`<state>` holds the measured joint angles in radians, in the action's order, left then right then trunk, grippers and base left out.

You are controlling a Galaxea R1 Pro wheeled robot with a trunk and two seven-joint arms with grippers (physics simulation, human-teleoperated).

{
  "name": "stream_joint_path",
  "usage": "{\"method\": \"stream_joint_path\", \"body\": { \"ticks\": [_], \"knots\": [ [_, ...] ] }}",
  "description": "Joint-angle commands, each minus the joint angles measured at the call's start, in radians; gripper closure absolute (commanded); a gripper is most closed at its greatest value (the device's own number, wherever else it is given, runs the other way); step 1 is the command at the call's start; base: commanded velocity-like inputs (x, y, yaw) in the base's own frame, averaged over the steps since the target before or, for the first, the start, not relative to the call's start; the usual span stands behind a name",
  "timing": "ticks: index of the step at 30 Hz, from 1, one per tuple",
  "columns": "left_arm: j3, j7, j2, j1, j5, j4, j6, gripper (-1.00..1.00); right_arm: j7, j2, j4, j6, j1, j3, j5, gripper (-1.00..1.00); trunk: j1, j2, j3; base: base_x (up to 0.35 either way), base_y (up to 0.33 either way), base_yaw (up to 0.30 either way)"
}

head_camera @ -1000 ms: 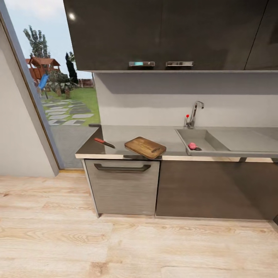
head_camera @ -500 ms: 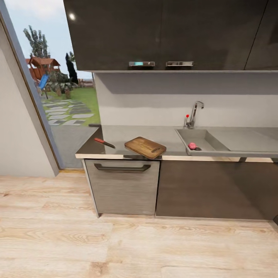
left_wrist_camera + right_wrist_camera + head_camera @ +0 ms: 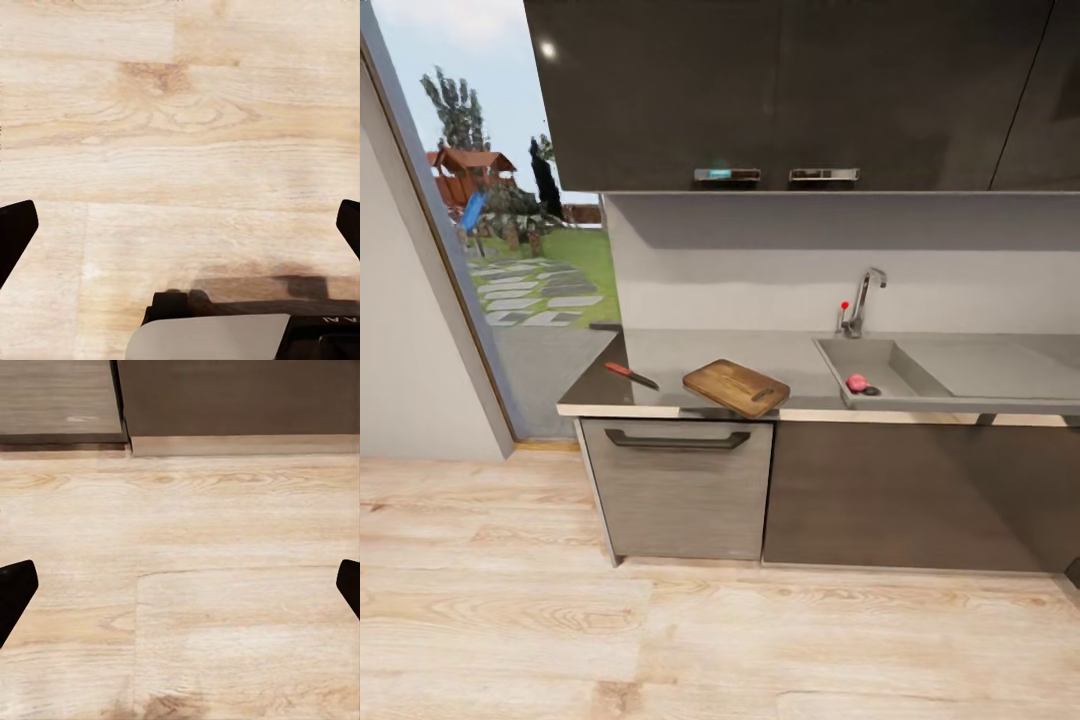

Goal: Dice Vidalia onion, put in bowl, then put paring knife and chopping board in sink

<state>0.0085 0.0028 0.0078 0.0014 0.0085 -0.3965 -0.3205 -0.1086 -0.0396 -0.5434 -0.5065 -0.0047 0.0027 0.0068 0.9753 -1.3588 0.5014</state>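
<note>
A: Items on the smooth grey table (image 3: 690, 352)?
B: Flat brown wooden chopping board (image 3: 736, 387) at the front edge; small red-handled paring knife (image 3: 631, 375) well apart to its left.

A: Small pinkish-red round onion (image 3: 856, 382)?
B: In the grey steel sink (image 3: 880, 362), beside the drain, below the chrome faucet (image 3: 859, 301).

A: Fingers?
B: Left gripper (image 3: 180, 225) fingers spread wide over pale wooden floor (image 3: 660, 640); right gripper (image 3: 180, 585) likewise wide, holding nothing
</note>
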Motion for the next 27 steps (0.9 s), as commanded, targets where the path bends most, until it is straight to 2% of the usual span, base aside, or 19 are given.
{"method": "stream_joint_path", "body": {
  "ticks": [1, 27],
  "knots": [
    [0.001, 0.0, 0.0, 0.0, 0.001, -0.001, -0.002, -1.0, -0.004, 0.0, 0.0, -0.003, 0.0, 0.0, 0.001, -1.0, -0.004, 0.007, -0.002, 0.0, 0.0, 0.0],
    [0.001, 0.0, 0.0, 0.0, 0.001, -0.001, -0.002, -1.0, -0.004, 0.0, 0.001, -0.003, -0.001, 0.0, 0.001, -1.0, -0.104, 0.189, -0.084, 0.0, 0.0, 0.0]
  ]
}}
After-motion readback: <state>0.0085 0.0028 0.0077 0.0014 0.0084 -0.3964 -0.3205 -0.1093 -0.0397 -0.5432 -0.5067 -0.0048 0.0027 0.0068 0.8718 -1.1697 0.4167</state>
